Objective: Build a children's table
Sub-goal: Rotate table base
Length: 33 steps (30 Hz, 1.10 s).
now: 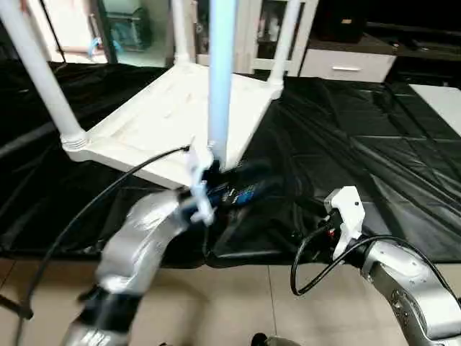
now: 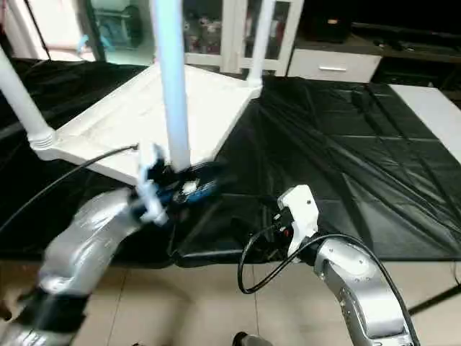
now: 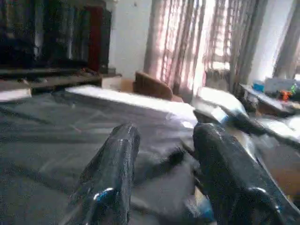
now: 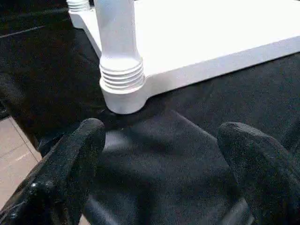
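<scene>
The children's table (image 1: pixel 173 108) is seen upside down on the black-sheeted worktop (image 1: pixel 360 158), its top flat on the sheet and its legs standing upward from the corner sockets. The near leg (image 1: pixel 220 72) rises just beyond the left gripper (image 3: pixel 164 154), whose fingers are parted about halfway with nothing seen between them. The right gripper (image 4: pixel 159 154) is held wide open and empty, just short of the near corner socket (image 4: pixel 123 91), apart from it, with bare black sheet between its fingers.
</scene>
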Tool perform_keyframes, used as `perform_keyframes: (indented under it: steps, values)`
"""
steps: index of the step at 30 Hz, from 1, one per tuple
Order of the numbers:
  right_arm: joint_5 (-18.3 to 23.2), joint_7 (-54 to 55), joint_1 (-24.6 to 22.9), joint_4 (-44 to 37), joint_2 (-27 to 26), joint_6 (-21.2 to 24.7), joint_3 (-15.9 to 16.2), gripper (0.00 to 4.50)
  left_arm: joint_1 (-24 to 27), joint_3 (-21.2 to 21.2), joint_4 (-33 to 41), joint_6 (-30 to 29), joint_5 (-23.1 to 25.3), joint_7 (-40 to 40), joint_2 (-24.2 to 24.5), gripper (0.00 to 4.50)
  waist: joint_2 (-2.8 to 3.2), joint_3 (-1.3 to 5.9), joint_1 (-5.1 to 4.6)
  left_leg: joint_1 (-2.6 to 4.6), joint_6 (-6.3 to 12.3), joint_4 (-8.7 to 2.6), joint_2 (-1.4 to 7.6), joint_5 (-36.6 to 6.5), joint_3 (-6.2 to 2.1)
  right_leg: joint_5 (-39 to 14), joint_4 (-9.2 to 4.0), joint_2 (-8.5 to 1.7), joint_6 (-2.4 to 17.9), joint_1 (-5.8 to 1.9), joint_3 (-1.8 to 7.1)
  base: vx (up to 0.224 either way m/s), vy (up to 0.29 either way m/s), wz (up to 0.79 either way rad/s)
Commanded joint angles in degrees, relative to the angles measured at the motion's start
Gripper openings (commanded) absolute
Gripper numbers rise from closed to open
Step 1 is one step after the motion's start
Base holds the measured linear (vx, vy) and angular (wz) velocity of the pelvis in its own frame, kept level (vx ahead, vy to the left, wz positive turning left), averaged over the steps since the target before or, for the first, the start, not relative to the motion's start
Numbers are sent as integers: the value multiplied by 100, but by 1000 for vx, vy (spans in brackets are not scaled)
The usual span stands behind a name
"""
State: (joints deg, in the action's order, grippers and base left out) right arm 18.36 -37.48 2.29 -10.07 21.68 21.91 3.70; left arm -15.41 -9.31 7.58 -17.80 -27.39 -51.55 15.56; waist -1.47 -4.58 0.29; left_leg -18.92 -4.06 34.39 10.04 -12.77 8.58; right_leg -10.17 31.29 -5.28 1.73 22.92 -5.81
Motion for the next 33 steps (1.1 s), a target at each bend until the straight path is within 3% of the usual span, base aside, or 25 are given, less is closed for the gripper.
perform_keyframes:
  steps: [1,2,3,4,6,7,8,10,11,13,16,18,21,22,25,30,33]
  values:
    - [16,-18,67,-56,54,30,-37,422,150,100,323,-183,-1,-30,210,224,-13,280,20,-25,163,-593,299,-2085,-62,-2203,-324,-310,642,-238,285,0,0,0]
    - [11,-20,77,-44,64,25,-33,422,299,216,386,-200,119,-41,458,224,-4,276,24,5,163,-575,278,-2058,-31,-2286,-336,-298,640,-202,304,0,0,0]
    - [11,-20,78,-43,64,25,-32,422,303,220,386,-199,124,-42,467,224,-34,287,24,-14,189,-566,266,-1931,-20,-2254,-313,-292,627,-209,329,0,0,0]
    - [9,-25,79,-39,72,21,-32,422,354,266,379,-185,202,-56,574,224,-18,282,39,-6,188,-562,267,-1892,-10,-2253,-312,-291,634,-193,342,0,0,0]
    - [-34,-24,136,55,62,-7,-5,422,274,407,-211,61,882,86,1042,224,-59,283,76,32,213,-548,263,-1796,15,-2263,-298,-268,607,-152,366,0,0,0]
    - [-34,-24,136,55,62,-7,-5,422,274,407,-211,61,882,86,1042,224,-58,279,65,20,225,-552,251,-1769,17,-2270,-293,-251,572,-152,369,0,0,0]
    - [-67,3,192,114,36,-14,15,422,58,446,-670,133,1263,419,1185,224,-69,287,58,-14,206,-553,246,-1696,4,-2268,-269,-255,528,-181,368,0,0,0]
    - [-93,42,256,158,4,-15,27,422,-249,425,-1191,229,1646,913,1263,224,-61,305,85,15,153,-528,236,-1667,8,-2290,-268,-261,476,-155,381,0,0,0]
    - [-100,61,294,176,-15,-18,31,422,-455,410,-1506,256,1783,1212,1291,224,-52,325,113,49,134,-506,231,-1585,21,-2101,-240,-255,533,-132,399,0,0,0]
    - [-101,87,314,185,-28,-26,13,422,-683,374,-1768,240,1913,1530,1265,224,-61,361,152,2,142,-509,261,-1246,11,-1535,-151,-265,729,-191,412,0,0,0]
    - [-106,109,308,187,-33,-38,-4,422,-984,382,-2024,189,2022,1900,1097,224,-81,398,190,29,159,-461,251,-1119,66,-1395,-123,-257,915,-149,460,38,-11,10]
    - [-114,138,296,181,-38,-43,-18,422,-1177,384,-2152,127,2078,2149,924,224,-96,448,208,-71,268,-418,248,-533,74,-641,15,-248,1138,-215,479,55,0,6]
    - [-122,166,291,181,-54,-54,-40,422,-1424,342,-2436,248,2262,2294,675,224,-98,503,224,-116,542,-344,213,129,87,140,98,-235,1342,-235,473,0,0,0]
    - [-120,173,284,172,-61,-55,-54,422,-1672,220,-2707,402,2366,2376,366,224,-103,513,234,-117,588,-340,220,144,83,139,102,-241,1355,-240,466,0,0,0]
    - [-118,171,251,125,-48,-54,-51,422,-1855,6,-2765,451,2356,2366,50,224,-113,499,282,-140,667,-335,242,-27,90,-202,53,-289,1369,-253,476,0,0,0]
    - [-110,174,194,99,14,-60,-93,422,-1860,-564,-2389,401,2186,1823,-411,224,-152,469,297,-154,413,-369,252,-634,90,-1285,-76,-298,1014,-240,470,0,0,0]
    - [-111,170,183,98,28,-73,-93,422,-1888,-753,-2466,507,2277,1734,-733,224,-149,492,326,-153,407,-356,259,-470,85,-1060,-45,-283,1009,-233,464,0,0,0]
